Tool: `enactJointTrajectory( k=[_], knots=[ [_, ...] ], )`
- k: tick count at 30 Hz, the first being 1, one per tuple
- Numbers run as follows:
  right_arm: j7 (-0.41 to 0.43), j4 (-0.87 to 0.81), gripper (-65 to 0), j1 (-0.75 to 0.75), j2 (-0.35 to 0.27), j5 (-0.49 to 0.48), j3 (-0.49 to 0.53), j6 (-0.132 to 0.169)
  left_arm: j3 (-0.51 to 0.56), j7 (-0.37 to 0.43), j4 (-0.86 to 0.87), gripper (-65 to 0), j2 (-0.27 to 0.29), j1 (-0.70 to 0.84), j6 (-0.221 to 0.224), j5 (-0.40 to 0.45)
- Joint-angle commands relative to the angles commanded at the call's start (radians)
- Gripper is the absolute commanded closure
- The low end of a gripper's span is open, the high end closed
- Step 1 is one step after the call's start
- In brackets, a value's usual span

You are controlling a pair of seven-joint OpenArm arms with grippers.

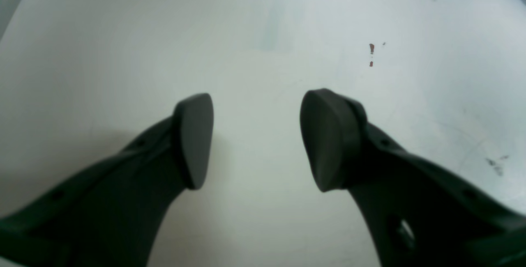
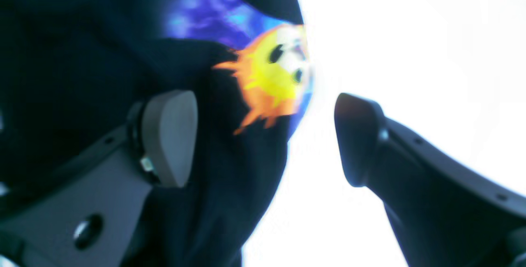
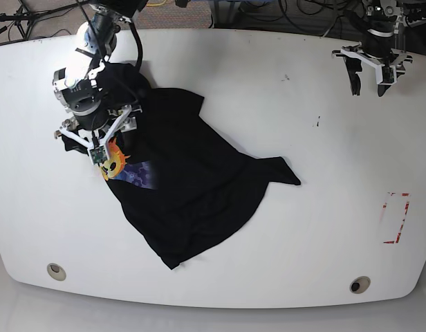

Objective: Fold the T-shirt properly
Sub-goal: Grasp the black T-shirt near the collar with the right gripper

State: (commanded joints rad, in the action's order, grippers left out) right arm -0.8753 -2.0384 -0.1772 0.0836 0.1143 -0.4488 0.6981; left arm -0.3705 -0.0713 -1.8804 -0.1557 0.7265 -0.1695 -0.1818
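The black T-shirt (image 3: 192, 173) lies crumpled and spread on the left half of the white table (image 3: 282, 111), one corner pointing right. Its sun-face print (image 3: 113, 162) and blue-purple patch sit at the shirt's left edge. My right gripper (image 3: 95, 135) hovers open over that edge. In the right wrist view, one finger (image 2: 170, 135) is above the black cloth (image 2: 82, 45), the other over bare table, and the sun face (image 2: 275, 78) lies between them. My left gripper (image 3: 368, 81) is open at the far right, above bare table (image 1: 263, 33) with nothing between its fingers (image 1: 193, 139).
A red rectangle outline (image 3: 395, 218) is marked near the table's right edge. Two round holes (image 3: 56, 271) (image 3: 359, 284) sit near the front edge. Small dark specks (image 3: 318, 124) dot the table's middle right. Cables run behind the far edge.
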Motion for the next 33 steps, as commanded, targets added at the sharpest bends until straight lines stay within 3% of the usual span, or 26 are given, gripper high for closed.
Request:
enactJointTrajectory(
  k=[11,33],
  knots=[
    [0.005,-0.002,-49.5,-0.140,0.034,-0.002,0.000,0.000,0.000,0.000,0.003,-35.1,0.000,-0.020,0.000,0.000],
    [0.005,0.002,-49.5,-0.244,-0.026,-0.002,0.002,0.000,0.003,0.000,0.006,-35.1,-0.005,-0.044,-0.002,0.002]
  ],
)
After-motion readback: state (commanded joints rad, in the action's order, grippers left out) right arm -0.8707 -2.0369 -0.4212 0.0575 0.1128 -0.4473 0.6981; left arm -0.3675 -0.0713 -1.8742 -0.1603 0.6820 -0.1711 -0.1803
